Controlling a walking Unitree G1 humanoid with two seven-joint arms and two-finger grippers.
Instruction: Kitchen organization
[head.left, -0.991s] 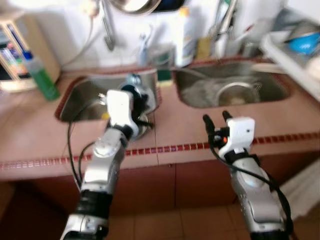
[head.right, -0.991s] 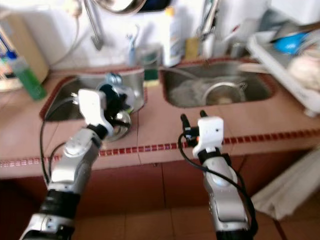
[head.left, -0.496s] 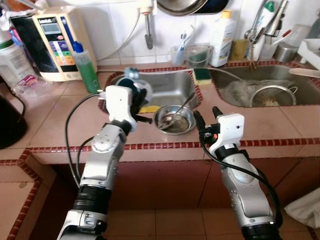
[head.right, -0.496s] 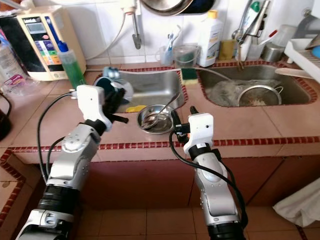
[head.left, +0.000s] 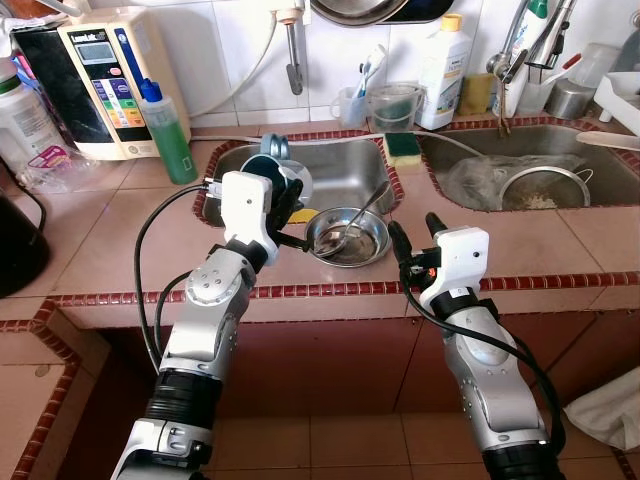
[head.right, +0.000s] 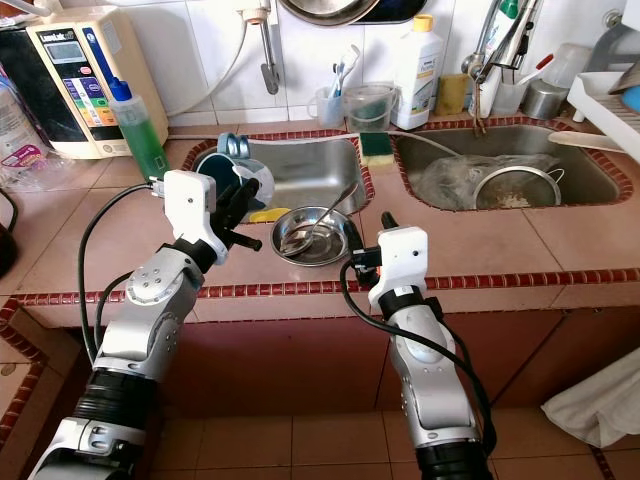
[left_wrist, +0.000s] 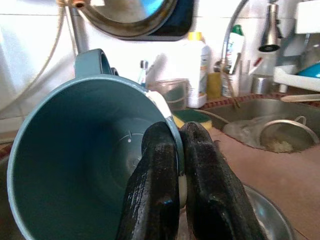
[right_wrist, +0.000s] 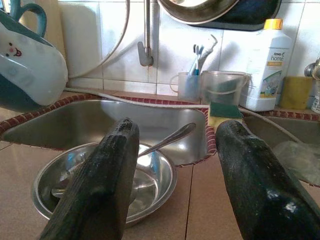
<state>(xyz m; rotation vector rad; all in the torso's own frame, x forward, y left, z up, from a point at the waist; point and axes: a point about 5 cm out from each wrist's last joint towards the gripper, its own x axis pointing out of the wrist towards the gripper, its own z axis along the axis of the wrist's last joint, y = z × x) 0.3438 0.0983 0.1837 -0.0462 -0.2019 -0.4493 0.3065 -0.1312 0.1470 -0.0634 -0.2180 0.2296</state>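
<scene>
Eye views: left tool (head.left: 283, 205) mostly hides one teal mug (head.left: 268, 165), held tilted over the left sink's (head.left: 340, 168) near edge; one steel bowl (head.left: 347, 236) with one spoon (head.left: 362, 210) sits on the table (head.left: 120, 240). Left wrist: fingers (left_wrist: 152, 200) pinched on mug rim, base cut off. Right wrist: right tool (right_wrist: 175, 185) spread wide, empty, facing the bowl.

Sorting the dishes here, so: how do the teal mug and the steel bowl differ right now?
The mug is teal plastic, held off the counter by the left pincer, which is shut on its rim. The bowl is shiny steel, shallow, resting on the counter beside the left sink with a spoon in it. The right pincer, open, points at the bowl.
</scene>
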